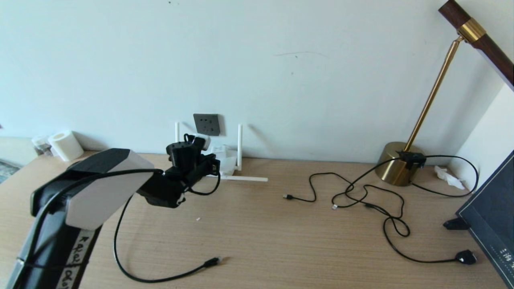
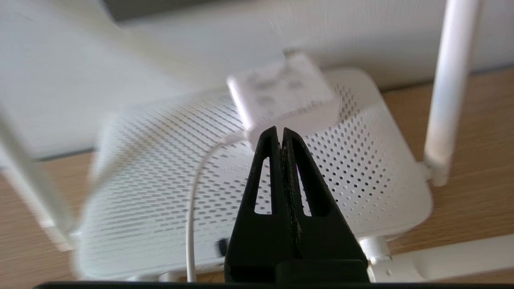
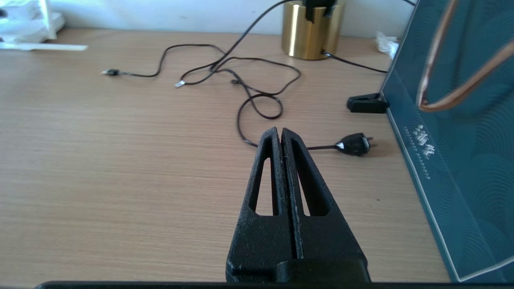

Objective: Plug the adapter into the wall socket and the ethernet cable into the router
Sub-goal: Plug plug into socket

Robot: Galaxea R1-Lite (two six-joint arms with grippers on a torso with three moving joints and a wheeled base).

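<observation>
The white adapter (image 2: pixel 285 94) sits just above the router (image 2: pixel 361 168), a flat white perforated box, and its thin white cord (image 2: pixel 192 208) curves down across the box. My left gripper (image 2: pixel 280 130) is shut, its tips right at the adapter's near edge with nothing between them. The dark grey wall socket (image 1: pixel 207 124) is on the wall just above. The ethernet cable (image 1: pixel 391 222) lies loose at the front left, with its clear-tipped plug (image 1: pixel 334 206) at the front centre. My right gripper (image 3: pixel 280 130) is shut and empty over the table near a black power plug.
A brass lamp base (image 1: pixel 397 162) stands at the back right, and a dark panel (image 1: pixel 492 216) leans at the right edge. A thinner black cable ends in a plug (image 1: pixel 287 196). The black ethernet cable with a plug (image 1: pixel 212 261) loops across the front. One router antenna (image 1: pixel 243 178) lies flat.
</observation>
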